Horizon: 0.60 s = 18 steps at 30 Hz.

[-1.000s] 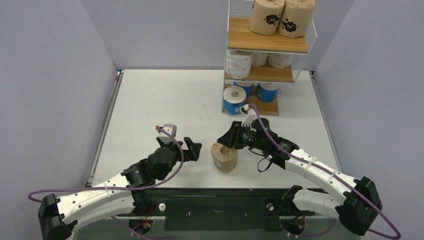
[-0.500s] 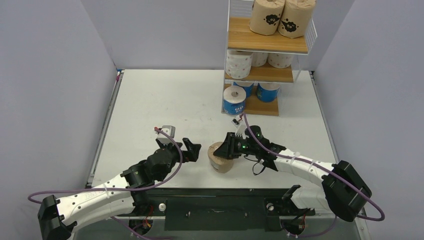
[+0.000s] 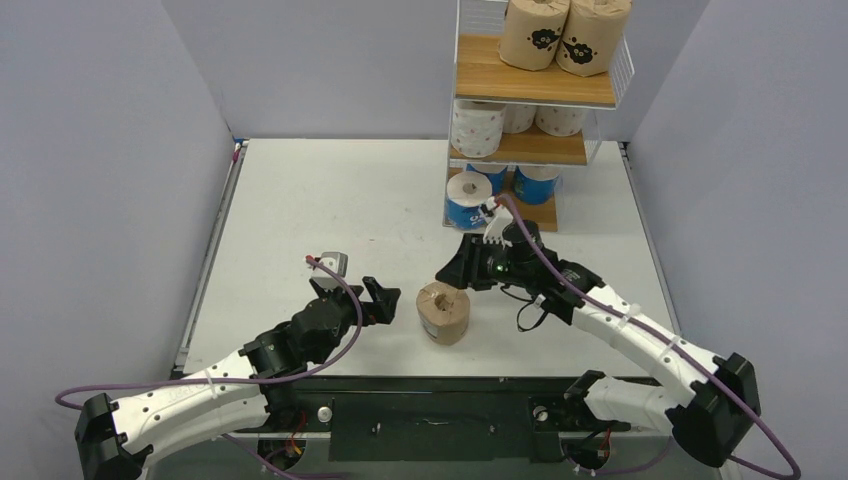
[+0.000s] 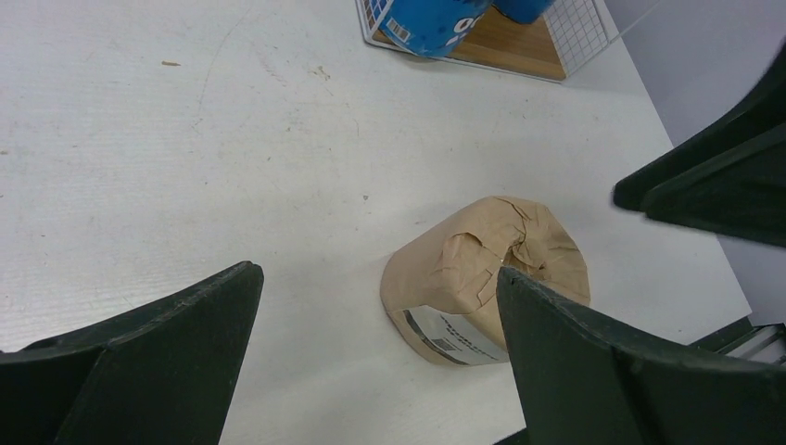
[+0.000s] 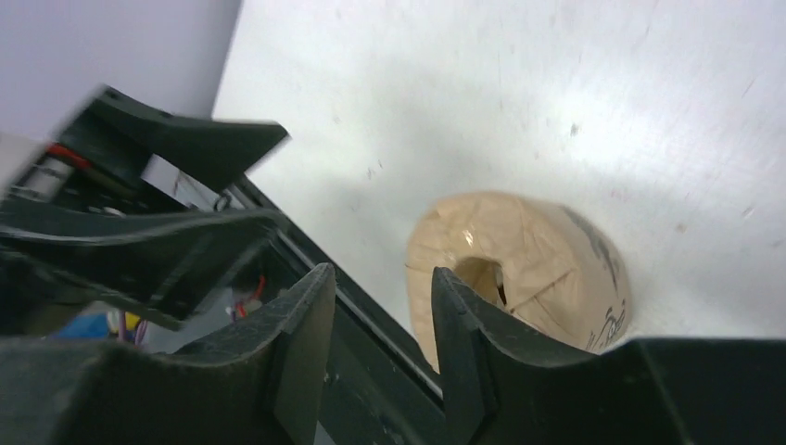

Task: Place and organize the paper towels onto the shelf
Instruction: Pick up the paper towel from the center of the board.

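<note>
Nearest, the left pincer (image 4: 375, 271) has its jaws spread wide and empty, just left of a brown roll (image 3: 444, 312) standing core-end up on the table (image 3: 330, 190). The right pincer (image 5: 382, 273), jaws narrowly parted and gripping nothing, hangs over the roll's far side. Beyond, the shelf (image 3: 490, 75) holds two brown rolls (image 3: 545, 35) on top, white dotted rolls (image 3: 477, 127) on the middle tier and blue-and-white rolls (image 3: 469, 200) at the bottom.

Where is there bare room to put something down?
The top board is bare left of the two brown rolls. The far table is bare from the left wall to the shelf. Crowded: the middle tier and bottom tier, three rolls each, and the lone brown roll sits between the left gripper and right gripper.
</note>
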Each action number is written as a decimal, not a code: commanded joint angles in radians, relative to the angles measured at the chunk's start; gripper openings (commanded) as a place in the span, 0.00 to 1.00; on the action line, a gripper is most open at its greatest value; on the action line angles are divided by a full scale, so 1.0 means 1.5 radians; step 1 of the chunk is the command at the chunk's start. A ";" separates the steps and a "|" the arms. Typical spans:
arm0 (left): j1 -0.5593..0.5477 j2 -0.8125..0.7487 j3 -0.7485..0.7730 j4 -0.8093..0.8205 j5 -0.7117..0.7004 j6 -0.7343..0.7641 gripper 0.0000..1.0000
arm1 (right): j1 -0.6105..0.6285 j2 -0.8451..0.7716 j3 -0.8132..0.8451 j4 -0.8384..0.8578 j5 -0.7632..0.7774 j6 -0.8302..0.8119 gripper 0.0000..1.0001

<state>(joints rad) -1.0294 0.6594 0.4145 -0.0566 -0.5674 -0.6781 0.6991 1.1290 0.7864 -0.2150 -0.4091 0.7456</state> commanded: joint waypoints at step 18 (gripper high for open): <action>0.058 -0.109 -0.097 0.153 0.041 -0.034 0.96 | 0.031 0.041 0.145 -0.314 0.268 -0.113 0.73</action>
<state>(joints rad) -0.9619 0.5282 0.2737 0.1051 -0.5411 -0.7208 0.7246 1.1584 0.9710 -0.6762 -0.0525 0.6037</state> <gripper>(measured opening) 0.966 0.746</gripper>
